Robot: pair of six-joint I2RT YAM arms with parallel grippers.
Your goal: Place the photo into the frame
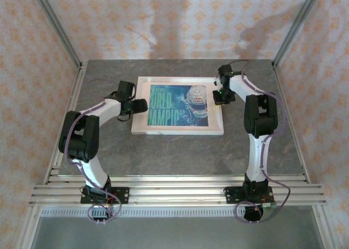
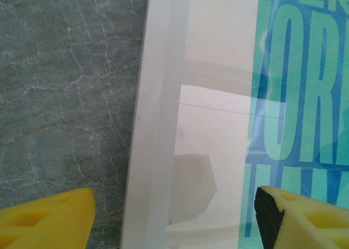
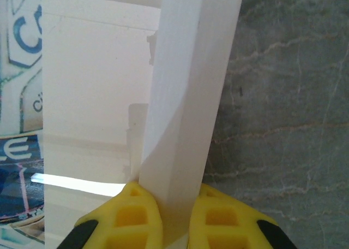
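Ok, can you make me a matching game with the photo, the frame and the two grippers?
1 photo
2 frame
3 left gripper
4 right gripper

A shut on the frame's right border
B teal-blue, inside the frame
C open over the frame's left border
D white, narrow borders

Pairs: 1-B, 2-D, 3-C, 4-A

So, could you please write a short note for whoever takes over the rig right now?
Left gripper: open, jaws straddling the left border of the frame, gripping nothing.
Right gripper: shut on the frame's right border.
Things: the frame is on the table; the photo lies face up inside its borders.
Done: the photo is within the frame.
Left: I cannot tell if it is fully seated, so check that, then probably release the right grip.
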